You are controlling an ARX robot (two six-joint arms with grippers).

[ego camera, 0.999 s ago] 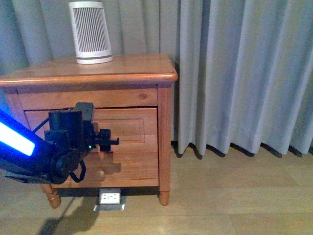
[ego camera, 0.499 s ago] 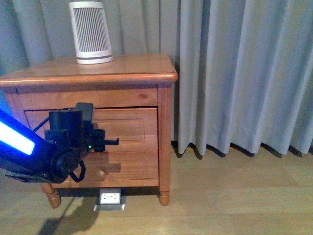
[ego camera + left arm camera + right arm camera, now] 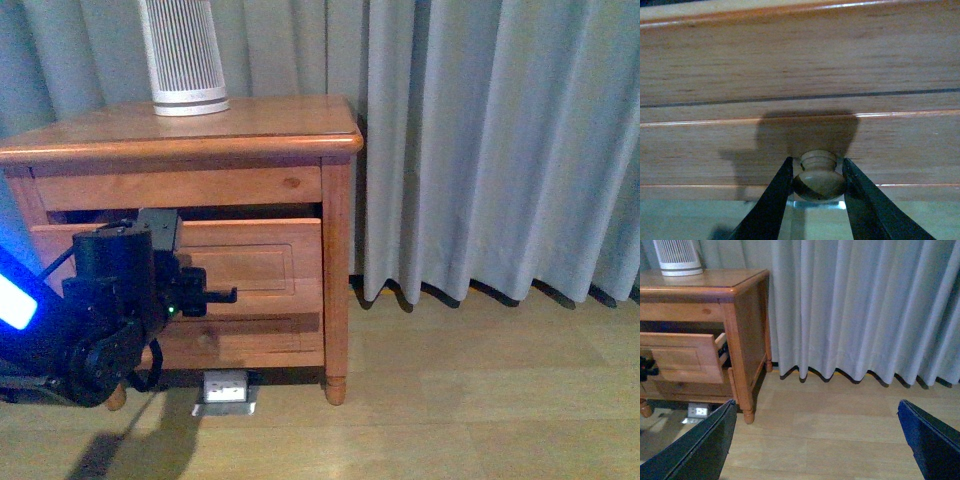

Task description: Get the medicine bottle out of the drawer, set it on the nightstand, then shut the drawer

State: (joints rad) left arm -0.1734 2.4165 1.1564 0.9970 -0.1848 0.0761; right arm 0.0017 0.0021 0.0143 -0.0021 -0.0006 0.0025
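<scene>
The nightstand (image 3: pixel 260 120) stands against the curtain. Its upper drawer (image 3: pixel 265 260) is pulled out a little, with a dark gap above its front. My left gripper (image 3: pixel 817 161) is shut on the drawer's round wooden knob (image 3: pixel 819 180), one black finger on each side. In the front view the left gripper (image 3: pixel 208 294) and its arm cover the knob. My right gripper (image 3: pixel 816 402) hangs open over the bare floor, to the right of the nightstand (image 3: pixel 705 285), and sees the drawer (image 3: pixel 685 357) from the side. The medicine bottle is hidden.
A white ribbed cone-shaped device (image 3: pixel 185 55) stands at the back of the nightstand top. The lower drawer (image 3: pixel 255 345) is shut. A metal floor socket (image 3: pixel 225 386) lies under the nightstand. Grey curtains (image 3: pixel 480 150) hang behind, above wooden floor (image 3: pixel 450 400).
The upper drawer has slid out a little toward me with the left gripper on its knob, and a dark gap has opened above its front. The front view has shifted slightly.
</scene>
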